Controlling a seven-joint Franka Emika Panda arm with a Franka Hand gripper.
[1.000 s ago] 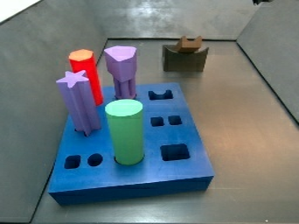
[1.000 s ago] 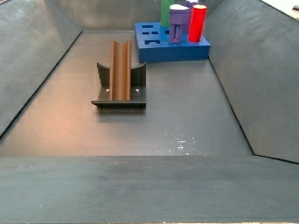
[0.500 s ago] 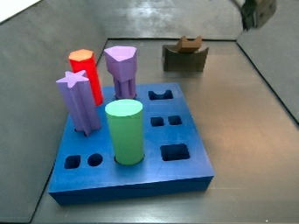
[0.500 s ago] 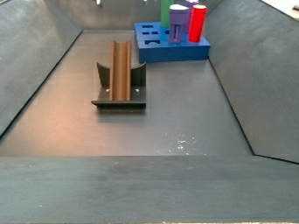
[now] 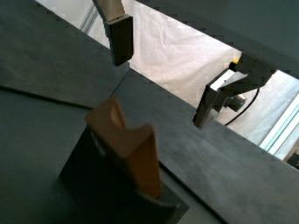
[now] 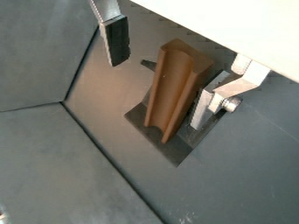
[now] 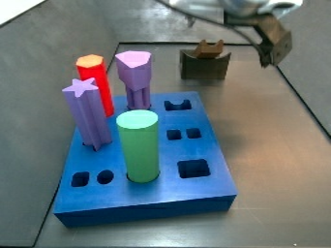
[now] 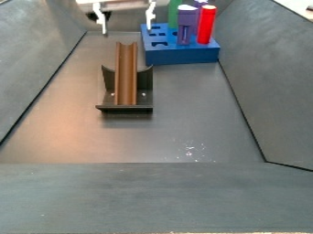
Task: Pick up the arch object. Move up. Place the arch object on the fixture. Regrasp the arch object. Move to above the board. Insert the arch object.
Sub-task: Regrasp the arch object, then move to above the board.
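— Grey metal floor and sloping grey walls box everything in. Where is the arch object?

— The arch object (image 8: pixel 126 71) lies lengthwise in the fixture (image 8: pixel 124 101), well in from the walls and about midway along the floor. The board (image 7: pixel 155 165) sits apart from it, with pegs standing in some of its holes.

— And the gripper?

— The gripper (image 8: pixel 123 11) hangs above the far end of the arch object, nearer the board. Its fingers (image 6: pixel 117 39) stand apart with nothing between them, and they touch neither block nor fixture.

— So the regrasp is the step in hand?

— That seems the fair reading. To do it well, the arm should centre the jaws over the arch object's long flat sides and come in at a slant, the way the gripper points. One plate should pass on each side without clipping the fixture's upright. A wrist view shows the block (image 5: pixel 122 144) slightly off from the open gap, so squaring up first would help.
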